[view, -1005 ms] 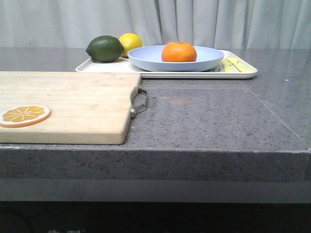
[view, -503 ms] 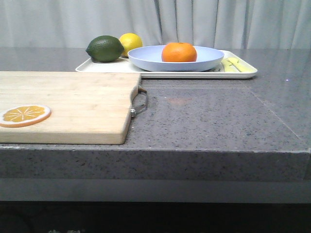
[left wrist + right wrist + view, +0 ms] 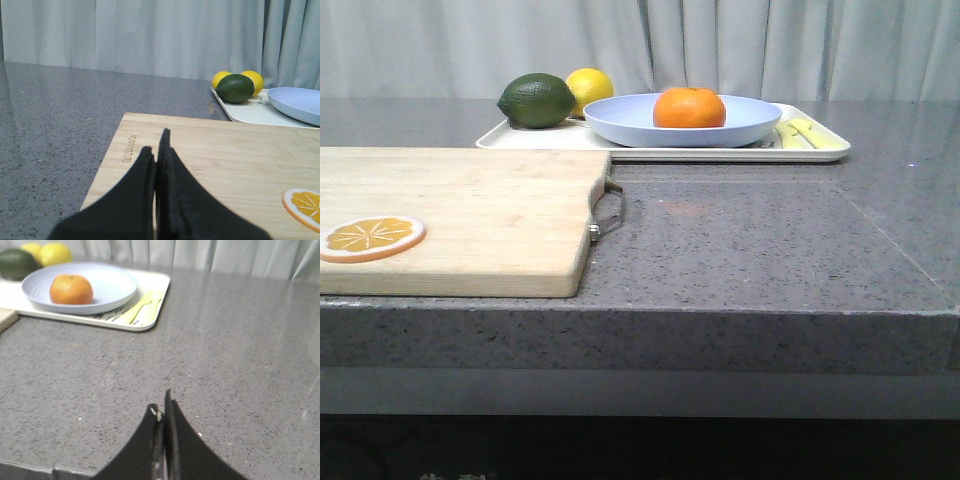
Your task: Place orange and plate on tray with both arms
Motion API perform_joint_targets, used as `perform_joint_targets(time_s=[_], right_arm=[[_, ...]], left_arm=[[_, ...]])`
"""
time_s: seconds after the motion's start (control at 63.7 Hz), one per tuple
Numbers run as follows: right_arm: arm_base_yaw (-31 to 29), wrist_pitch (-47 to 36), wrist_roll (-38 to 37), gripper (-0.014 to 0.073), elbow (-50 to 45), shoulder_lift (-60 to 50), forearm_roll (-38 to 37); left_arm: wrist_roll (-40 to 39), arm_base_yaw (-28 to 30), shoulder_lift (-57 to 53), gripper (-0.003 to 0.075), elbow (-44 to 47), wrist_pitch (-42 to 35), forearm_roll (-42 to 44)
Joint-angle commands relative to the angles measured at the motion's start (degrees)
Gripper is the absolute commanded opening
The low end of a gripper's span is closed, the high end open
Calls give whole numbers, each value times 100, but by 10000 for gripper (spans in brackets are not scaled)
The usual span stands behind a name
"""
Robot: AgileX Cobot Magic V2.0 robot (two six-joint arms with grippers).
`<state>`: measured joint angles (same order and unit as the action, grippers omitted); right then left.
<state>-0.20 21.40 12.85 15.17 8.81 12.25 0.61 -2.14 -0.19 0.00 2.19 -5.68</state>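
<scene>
I see orange (image 3: 689,107) in plate (image 3: 682,120) on tray (image 3: 810,150), 12 o'clock | light, stiff plate, grip rim | 2 grippers, left (image 3: 158,150), right (image 3: 162,415), pinched closed, empty

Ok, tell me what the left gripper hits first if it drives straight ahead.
Likely nothing soon: the shut left gripper points along the cutting board toward bare counter and curtain. The tray lies off to the side. Height is unclear.

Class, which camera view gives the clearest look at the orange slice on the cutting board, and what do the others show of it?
The front view shows the orange slice whole, lying flat on the cutting board. The left wrist view catches only part of it, cut off by the frame edge. The right wrist view does not show it.
</scene>
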Motion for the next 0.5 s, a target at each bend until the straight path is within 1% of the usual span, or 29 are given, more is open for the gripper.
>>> perform_joint_targets(time_s=[0.0,0.141,0.236,0.283,0.487], right_arm=[[-10,-973,90,-68,-476,-468,-35],[-10,-1426,90,-68,-1249,-988,-35],[-10,-2004,90,-68,-1663,-1065,-35],[-29,-1888,90,-68,-1646,-1065,-30],[-47,-1937,90,-68,-1645,-1065,-30]], left_arm=[[-61,9,-120,-18,39,-425,-50],[-61,9,-120,-18,39,-425,-50],[-61,9,-120,-18,39,-425,-50],[-61,9,-120,-18,39,-425,-50],[-61,9,-120,-18,39,-425,-50]])
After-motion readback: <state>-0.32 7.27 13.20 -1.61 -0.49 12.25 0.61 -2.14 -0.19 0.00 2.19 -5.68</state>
